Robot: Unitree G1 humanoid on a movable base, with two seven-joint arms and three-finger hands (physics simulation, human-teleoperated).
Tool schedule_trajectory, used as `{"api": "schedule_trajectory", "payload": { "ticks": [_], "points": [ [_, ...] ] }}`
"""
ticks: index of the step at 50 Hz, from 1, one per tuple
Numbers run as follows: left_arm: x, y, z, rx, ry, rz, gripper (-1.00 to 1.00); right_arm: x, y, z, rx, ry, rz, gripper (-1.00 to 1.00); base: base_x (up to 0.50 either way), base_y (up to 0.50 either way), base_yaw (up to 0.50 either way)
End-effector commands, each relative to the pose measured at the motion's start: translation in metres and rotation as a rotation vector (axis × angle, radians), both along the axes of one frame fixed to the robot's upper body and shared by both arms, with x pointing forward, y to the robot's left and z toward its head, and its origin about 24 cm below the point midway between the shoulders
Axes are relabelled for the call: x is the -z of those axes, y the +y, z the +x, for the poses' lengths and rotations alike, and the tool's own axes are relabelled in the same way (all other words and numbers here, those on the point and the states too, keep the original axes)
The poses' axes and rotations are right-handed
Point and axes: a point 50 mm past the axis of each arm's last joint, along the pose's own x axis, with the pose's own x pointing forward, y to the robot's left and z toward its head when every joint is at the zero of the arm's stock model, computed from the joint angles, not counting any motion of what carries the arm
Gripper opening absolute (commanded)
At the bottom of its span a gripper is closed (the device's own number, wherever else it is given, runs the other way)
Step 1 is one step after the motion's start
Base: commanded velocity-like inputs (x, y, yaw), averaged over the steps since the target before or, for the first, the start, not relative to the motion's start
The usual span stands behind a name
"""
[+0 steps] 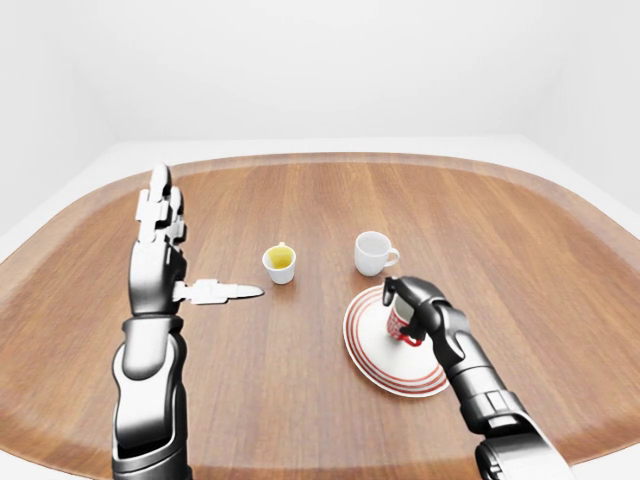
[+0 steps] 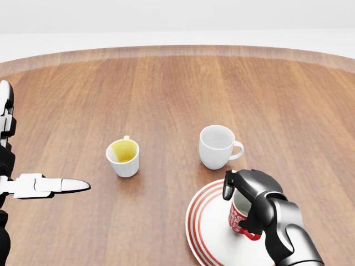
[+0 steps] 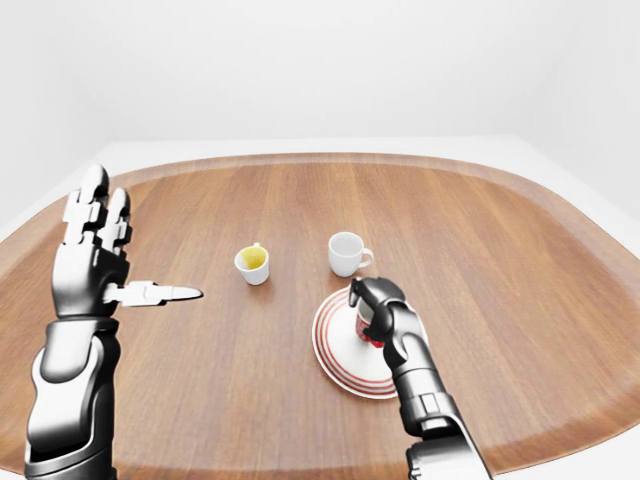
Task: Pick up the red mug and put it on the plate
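Observation:
The red mug (image 2: 238, 221), red and white patterned with a red handle, stands tilted slightly over the white plate with red rings (image 2: 195, 221) at the bottom right of the head view. My right hand (image 2: 237, 206) is shut on the mug from above, its dark fingers wrapped over the rim and side. Whether the mug's base touches the plate is hidden by the hand. My left hand (image 1: 190, 252) is held up open at the left, fingers straight up and thumb pointing right, holding nothing.
A white mug (image 2: 216, 145) stands just above the plate, handle to the right. A small white cup with a yellow inside (image 2: 123, 157) sits left of it. The round wooden table (image 2: 177, 83) stretches toward the top, ending at a white floor.

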Motion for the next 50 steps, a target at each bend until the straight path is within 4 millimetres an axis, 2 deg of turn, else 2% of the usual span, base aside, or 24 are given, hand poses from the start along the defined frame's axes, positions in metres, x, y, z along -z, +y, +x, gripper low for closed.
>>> {"api": "schedule_trajectory", "payload": {
  "ticks": [1,9,11,14,16,18,19,22,24,26,40,50],
  "points": [
    [0.0,0.0,0.0,-0.001,0.0,0.001,1.0,-0.001,-0.003,0.0,-0.004,0.005,-0.048,-1.0,0.0,0.0,0.0],
    [-0.004,0.0,0.0,0.002,-0.015,0.006,1.0,0.001,-0.002,-0.001,-0.002,0.009,-0.045,-1.0,0.0,0.0,0.0],
    [-0.003,-0.001,0.0,0.002,-0.014,0.006,1.0,0.001,-0.003,-0.001,-0.001,0.009,-0.045,-0.92,0.0,0.0,0.0],
    [-0.003,-0.001,0.0,0.003,-0.014,0.007,1.0,0.001,-0.003,-0.001,-0.002,0.01,-0.046,-0.53,0.0,0.0,0.0],
    [-0.004,-0.001,0.0,0.004,-0.016,0.008,1.0,0.001,-0.003,-0.002,0.0,0.01,-0.045,-0.44,0.0,0.0,0.0],
    [-0.006,-0.002,-0.001,0.004,-0.026,0.011,1.0,0.002,-0.003,-0.002,-0.001,0.011,-0.044,-0.16,0.0,0.0,0.0],
    [-0.007,-0.002,-0.001,0.005,-0.029,0.011,1.0,0.002,-0.003,-0.002,-0.001,0.01,-0.044,-0.14,0.0,0.0,0.0],
    [-0.007,-0.002,-0.001,0.006,-0.03,0.013,1.0,0.001,-0.002,-0.003,-0.005,0.01,-0.046,0.58,0.0,0.0,0.0],
    [-0.007,-0.002,-0.001,0.006,-0.03,0.013,1.0,0.001,-0.002,-0.003,-0.006,0.009,-0.046,0.73,0.0,0.0,0.0],
    [-0.007,-0.002,-0.001,0.006,-0.03,0.013,1.0,0.001,-0.002,-0.003,-0.006,0.009,-0.047,0.98,0.0,0.0,0.0],
    [-0.008,-0.001,-0.003,0.003,-0.038,0.013,1.0,-0.001,-0.001,-0.003,-0.016,0.01,-0.053,1.0,0.0,0.0,0.0],
    [-0.008,-0.001,-0.002,0.004,-0.037,0.011,1.0,-0.017,0.006,-0.005,-0.062,-0.002,-0.072,1.0,0.0,0.0,0.0]
  ]
}}
